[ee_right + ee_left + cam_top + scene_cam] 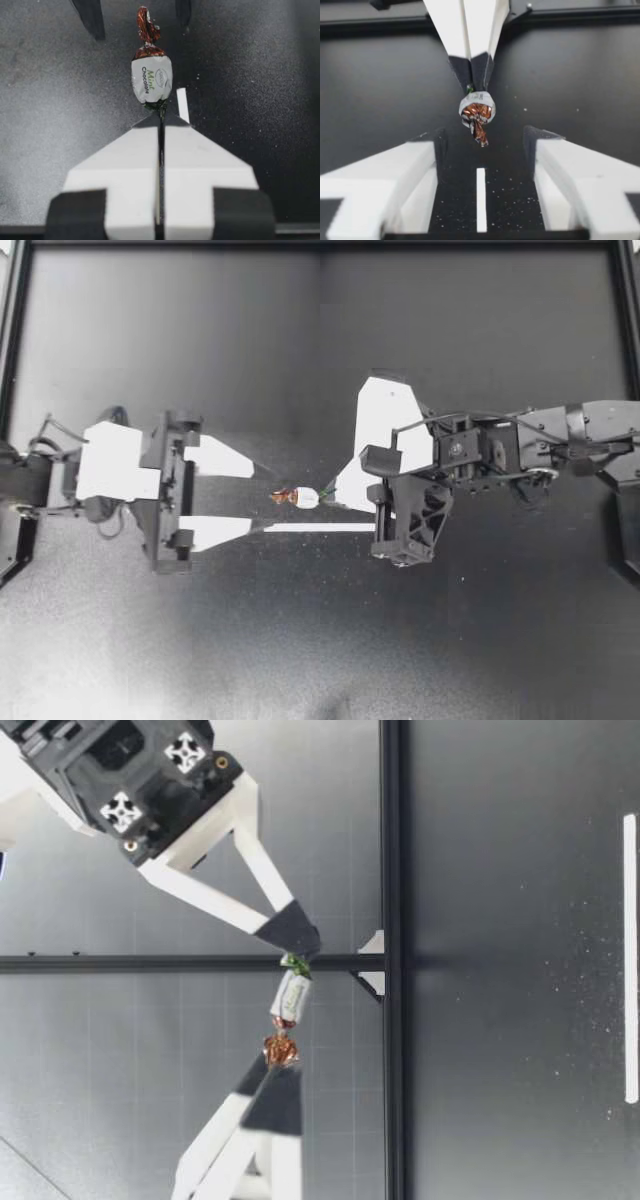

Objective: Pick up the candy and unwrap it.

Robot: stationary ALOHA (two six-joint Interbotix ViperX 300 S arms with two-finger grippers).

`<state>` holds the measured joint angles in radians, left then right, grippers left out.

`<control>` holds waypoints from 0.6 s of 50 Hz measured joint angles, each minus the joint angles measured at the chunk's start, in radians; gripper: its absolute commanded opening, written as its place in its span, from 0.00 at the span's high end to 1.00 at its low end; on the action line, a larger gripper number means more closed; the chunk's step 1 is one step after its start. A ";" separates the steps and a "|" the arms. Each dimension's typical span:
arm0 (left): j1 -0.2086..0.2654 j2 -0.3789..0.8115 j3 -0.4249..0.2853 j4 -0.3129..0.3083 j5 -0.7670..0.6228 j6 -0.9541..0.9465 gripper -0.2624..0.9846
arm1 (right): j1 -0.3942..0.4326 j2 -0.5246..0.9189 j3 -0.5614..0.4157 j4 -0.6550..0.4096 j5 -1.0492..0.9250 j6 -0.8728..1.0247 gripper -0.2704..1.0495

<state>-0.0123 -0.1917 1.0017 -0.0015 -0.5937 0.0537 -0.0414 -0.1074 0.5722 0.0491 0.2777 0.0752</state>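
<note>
Right gripper (328, 496) pinches green twist (318, 497) of wrapped candy (304, 498), held above table (450, 640). Left gripper (272, 502) spread around brown twist (282, 497), not touching it.

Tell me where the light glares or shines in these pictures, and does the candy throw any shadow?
Top view: my right claw glares white against the dark table. Left wrist view: the candy's copper twist glints. Right wrist view: a grey sheen lies on the table beside the candy. No view shows a clear candy shadow.
</note>
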 measured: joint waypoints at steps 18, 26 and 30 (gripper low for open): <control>0.000 0.009 -0.011 0.000 0.000 -0.026 0.68 | 0.000 0.000 0.000 0.000 0.000 0.000 0.94; -0.002 0.012 -0.011 -0.006 -0.003 -0.035 0.88 | 0.002 0.000 0.000 0.000 0.002 0.002 0.94; 0.000 0.012 -0.011 -0.021 -0.012 -0.037 0.92 | 0.000 0.000 0.000 -0.002 0.000 0.003 0.94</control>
<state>-0.0123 -0.1795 0.9910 -0.0230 -0.6059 0.0169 -0.0414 -0.1074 0.5722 0.0476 0.2777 0.0782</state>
